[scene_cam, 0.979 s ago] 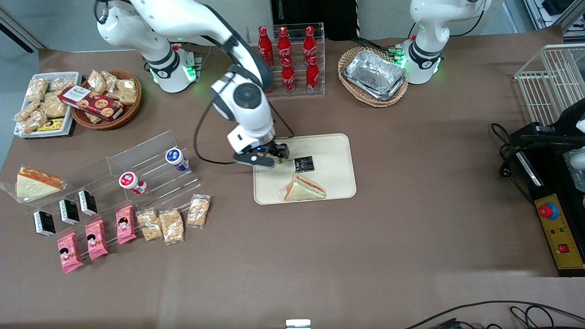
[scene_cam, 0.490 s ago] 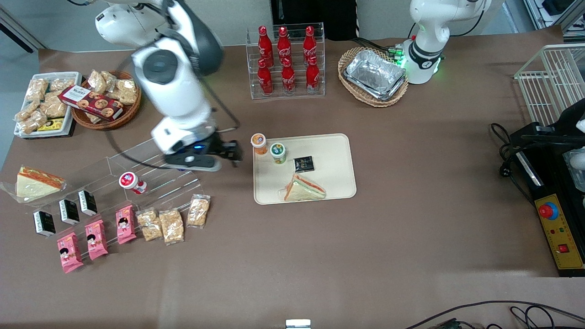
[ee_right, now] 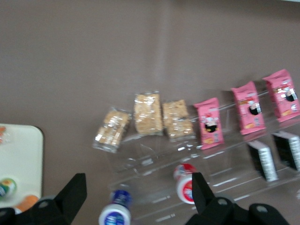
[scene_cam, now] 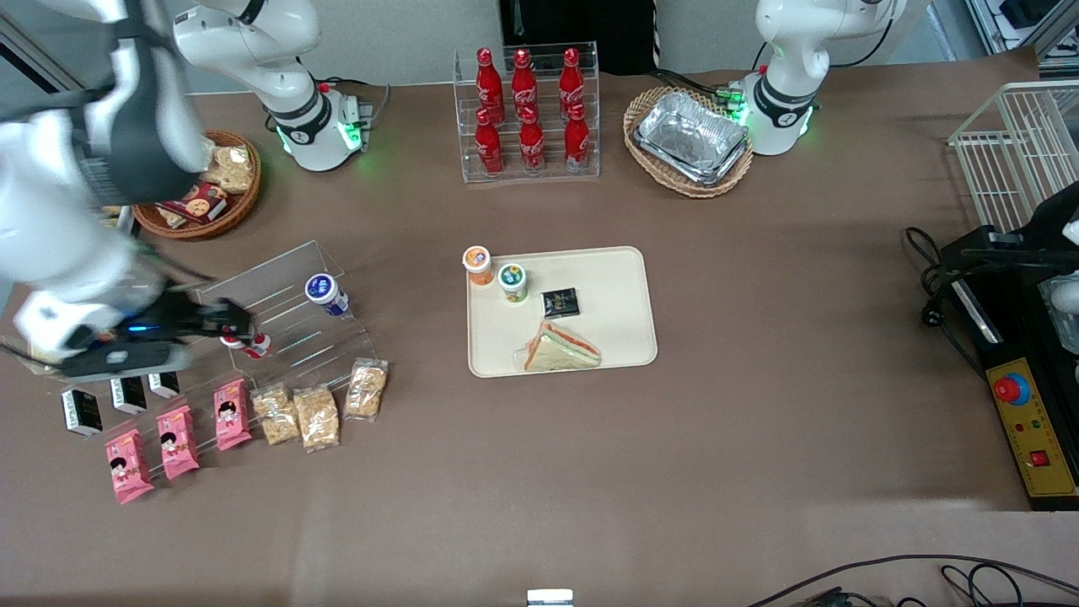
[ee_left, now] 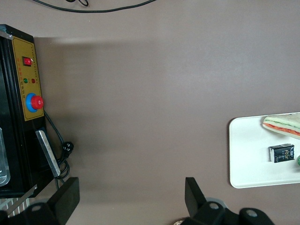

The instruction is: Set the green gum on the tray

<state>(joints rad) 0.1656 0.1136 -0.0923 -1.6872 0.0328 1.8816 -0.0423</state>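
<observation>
The green gum [scene_cam: 512, 282] stands upright on the cream tray [scene_cam: 620, 333], near the tray's corner that lies toward the working arm, beside an orange-lidded bottle [scene_cam: 478, 264]. Nothing holds it. My gripper [scene_cam: 229, 322] hangs far off toward the working arm's end of the table, above the clear stepped stand [scene_cam: 278, 291]. In the right wrist view the gripper [ee_right: 138, 197] is open and empty, with a red-lidded bottle [ee_right: 186, 183] and a blue-lidded bottle [ee_right: 116, 213] on the stand below it. That view also catches the green gum [ee_right: 5, 187] on the tray [ee_right: 21, 154].
A sandwich [scene_cam: 560, 350] and a small black packet [scene_cam: 560, 302] also lie on the tray. Pink snack packs [scene_cam: 177, 443], cracker bags [scene_cam: 316, 413] and black cartons [scene_cam: 83, 411] line the stand's front. A cola bottle rack [scene_cam: 527, 114] and a foil-tray basket [scene_cam: 689, 139] stand farther back.
The gripper was on the green gum at the tray one second ago. It has let go of it and swung away toward the working arm's end, over the clear stand.
</observation>
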